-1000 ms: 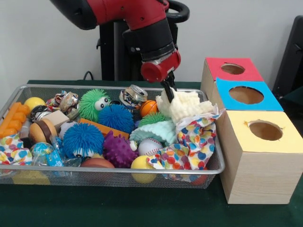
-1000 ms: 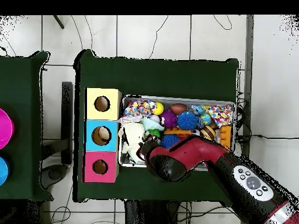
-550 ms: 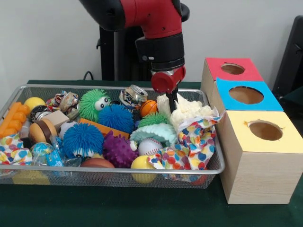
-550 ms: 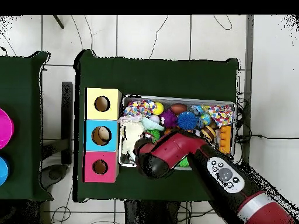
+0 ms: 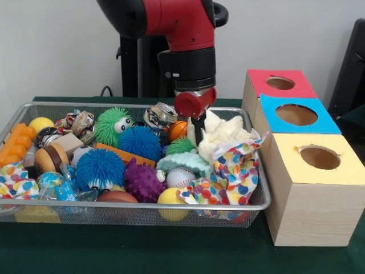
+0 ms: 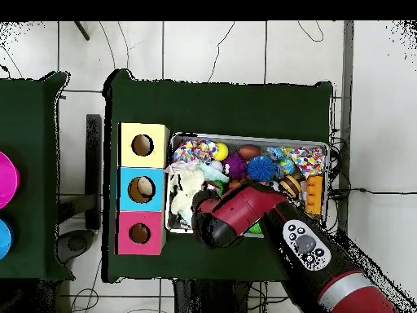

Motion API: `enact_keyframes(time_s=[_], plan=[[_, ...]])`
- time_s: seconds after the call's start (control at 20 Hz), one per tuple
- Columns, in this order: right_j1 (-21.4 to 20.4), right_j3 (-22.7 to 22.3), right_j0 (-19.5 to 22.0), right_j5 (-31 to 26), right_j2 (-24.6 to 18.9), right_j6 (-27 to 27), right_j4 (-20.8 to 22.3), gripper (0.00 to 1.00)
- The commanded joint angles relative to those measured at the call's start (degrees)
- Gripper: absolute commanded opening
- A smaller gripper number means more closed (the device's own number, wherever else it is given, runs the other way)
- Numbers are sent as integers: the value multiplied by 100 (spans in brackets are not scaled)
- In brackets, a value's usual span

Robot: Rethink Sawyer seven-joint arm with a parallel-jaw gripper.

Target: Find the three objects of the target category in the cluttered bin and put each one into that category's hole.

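We had the arm pointing straight down, tool dipped beside the cream cloth in the bin; couldn't tell its grip, tips hidden.

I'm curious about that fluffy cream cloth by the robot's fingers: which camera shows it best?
The front view: the cream cloth stands out clearly beside the gripper. The overhead view shows only a pale patch, partly covered by the arm.

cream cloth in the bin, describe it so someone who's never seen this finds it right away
Start at the wire mesh bin and go to its end nearest the three wooden boxes. The cream cloth sits heaped there under the gripper. It is plain and fluffy; the polka-dot cloth beside it is multicoloured.
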State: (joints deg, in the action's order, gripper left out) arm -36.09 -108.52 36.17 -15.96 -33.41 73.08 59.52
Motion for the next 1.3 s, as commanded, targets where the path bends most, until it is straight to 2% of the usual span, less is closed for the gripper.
enact_keyframes(time_s=[0.05,0.65,0.7,1.3], plan=[[4,663,-49,266,734,1242,-100,0],[30,666,-144,273,896,991,-361,0],[34,670,-156,285,919,956,-407,100],[51,640,-173,272,953,876,-562,100]])
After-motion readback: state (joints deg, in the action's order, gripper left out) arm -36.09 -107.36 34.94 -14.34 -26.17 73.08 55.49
